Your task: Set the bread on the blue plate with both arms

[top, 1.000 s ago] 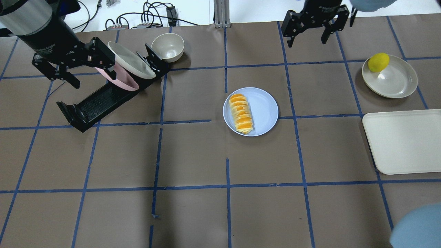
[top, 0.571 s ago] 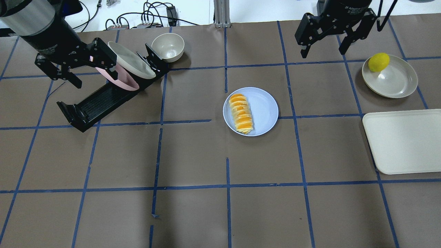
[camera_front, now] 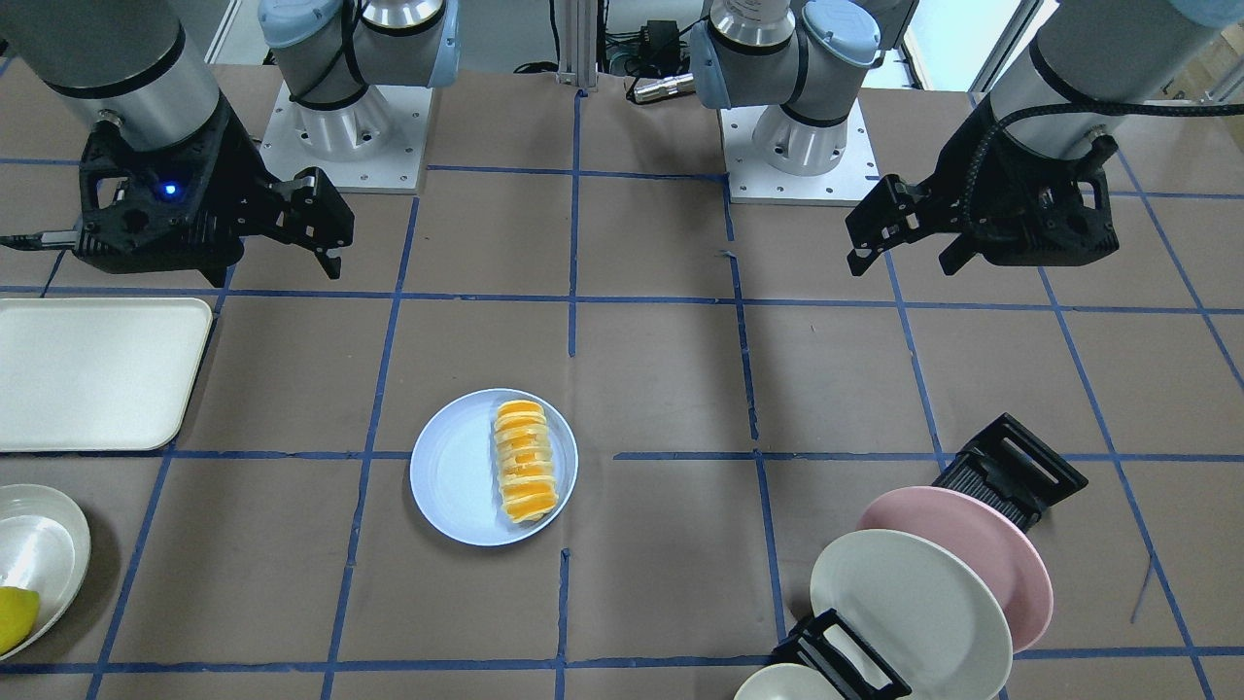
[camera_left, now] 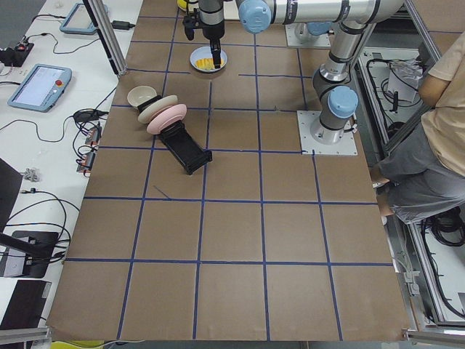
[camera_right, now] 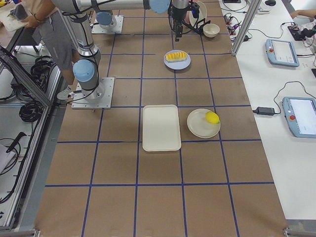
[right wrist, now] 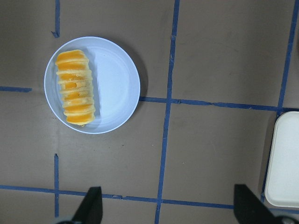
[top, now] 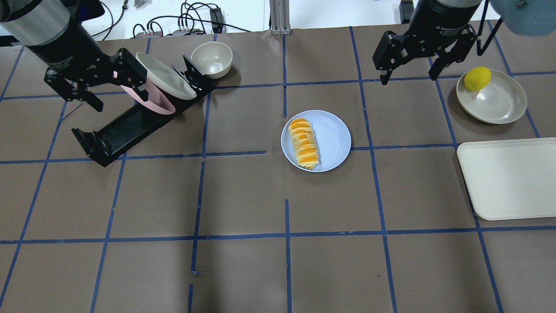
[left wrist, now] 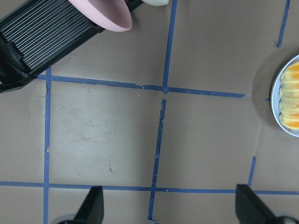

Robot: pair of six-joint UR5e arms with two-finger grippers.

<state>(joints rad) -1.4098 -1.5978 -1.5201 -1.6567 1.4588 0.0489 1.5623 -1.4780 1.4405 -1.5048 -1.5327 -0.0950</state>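
Observation:
The bread [top: 304, 143], a ridged loaf with orange and cream stripes, lies on the left half of the blue plate [top: 334, 139] at the table's middle. It also shows in the front view [camera_front: 525, 462] on the plate [camera_front: 452, 476], in the right wrist view [right wrist: 74, 87] on the plate [right wrist: 114, 84], and at the left wrist view's right edge [left wrist: 292, 100]. My left gripper [top: 117, 93] is open and empty, raised over bare table beside the dish rack, far left of the plate. My right gripper [top: 408, 79] is open and empty, raised at the back right of the plate.
A black dish rack [top: 117, 130] at the back left holds a pink plate [top: 150, 100] and a cream plate [top: 167, 76], with a cream bowl [top: 211, 58] behind it. A yellow lemon [top: 477, 78] sits on a cream plate [top: 499, 104] at the right. A cream tray [top: 508, 178] lies below it.
My right gripper has moved to the right and slightly down in the overhead view, still open and empty. My left gripper has barely shifted. Bread and plate have not moved.

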